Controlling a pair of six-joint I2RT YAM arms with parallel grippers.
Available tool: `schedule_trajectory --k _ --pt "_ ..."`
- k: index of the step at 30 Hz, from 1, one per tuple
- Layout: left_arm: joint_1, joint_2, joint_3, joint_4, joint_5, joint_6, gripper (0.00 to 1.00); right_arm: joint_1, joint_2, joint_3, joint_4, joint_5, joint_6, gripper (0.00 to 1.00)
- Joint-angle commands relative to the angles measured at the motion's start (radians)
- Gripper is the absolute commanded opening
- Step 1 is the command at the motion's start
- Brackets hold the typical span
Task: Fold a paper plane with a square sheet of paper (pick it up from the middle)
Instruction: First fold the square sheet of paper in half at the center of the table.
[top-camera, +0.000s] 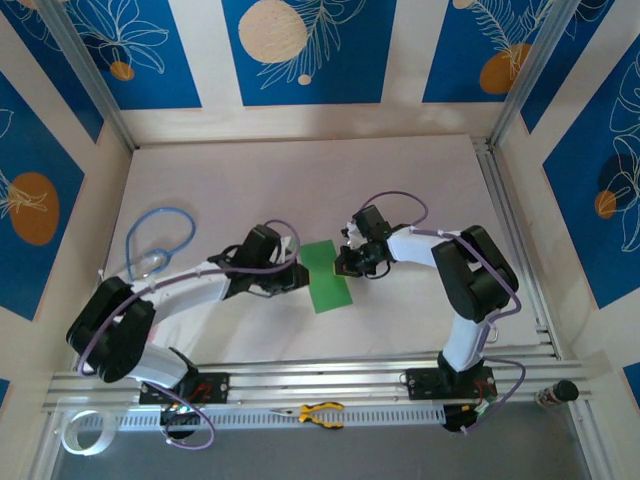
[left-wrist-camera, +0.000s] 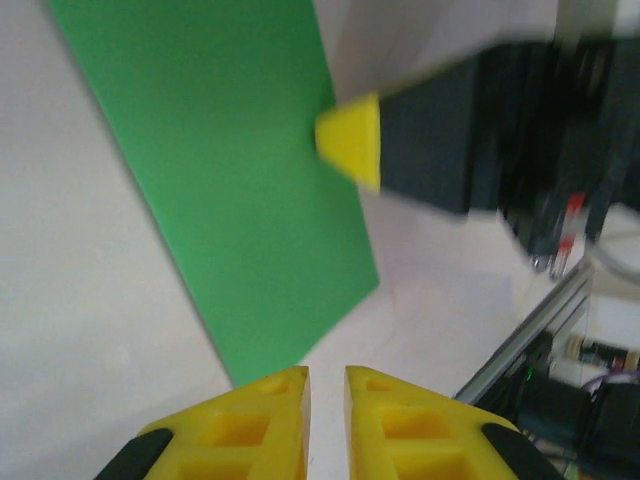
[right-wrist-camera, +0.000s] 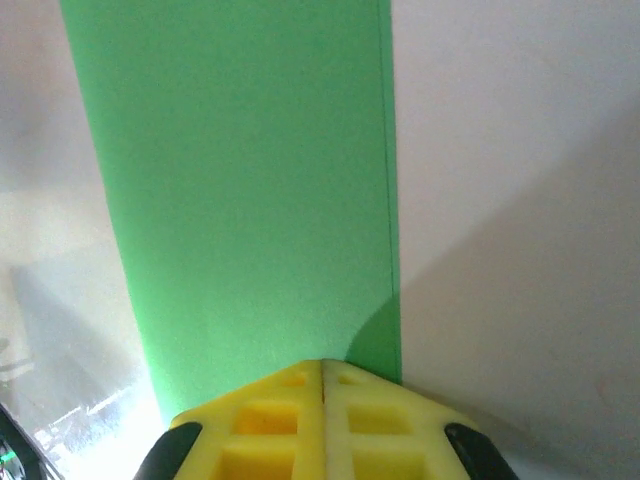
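Observation:
The square sheet of paper (top-camera: 326, 275) lies flat on the white table as a narrow green rectangle with straight edges, doubled along one long side (right-wrist-camera: 250, 200). My right gripper (top-camera: 345, 265) is shut, and its yellow tips (right-wrist-camera: 323, 365) sit at the paper's right edge, fingers together. In the left wrist view one right fingertip (left-wrist-camera: 350, 140) touches the sheet's (left-wrist-camera: 240, 180) edge. My left gripper (top-camera: 300, 275) is at the paper's left side. Its fingers (left-wrist-camera: 327, 375) stand a narrow gap apart just off the paper's corner, with nothing between them.
Yellow-handled pliers (top-camera: 320, 413) lie on the slotted rail at the near edge. A roll of tape (top-camera: 80, 432) sits at the bottom left. A blue cable loop (top-camera: 160, 240) lies on the table's left side. Aluminium rails (top-camera: 520, 250) border the right.

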Motion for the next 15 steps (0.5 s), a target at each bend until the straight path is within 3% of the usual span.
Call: schedule_trajectory --k 1,7,11,15 --pt "0.038 0.096 0.087 0.035 0.0 -0.007 0.18 0.006 -0.104 0.001 -0.106 0.034 0.029 0.15" --pt "0.049 0.282 0.265 -0.045 -0.001 0.048 0.17 -0.087 -0.302 -0.097 -0.12 0.002 0.105 0.2" --pt "0.064 0.346 0.297 -0.036 0.004 0.071 0.17 -0.163 -0.386 -0.177 -0.096 -0.121 0.127 0.25" --pt "0.1 0.386 0.298 0.002 0.037 0.085 0.17 -0.155 -0.402 -0.197 -0.101 -0.191 0.12 0.33"
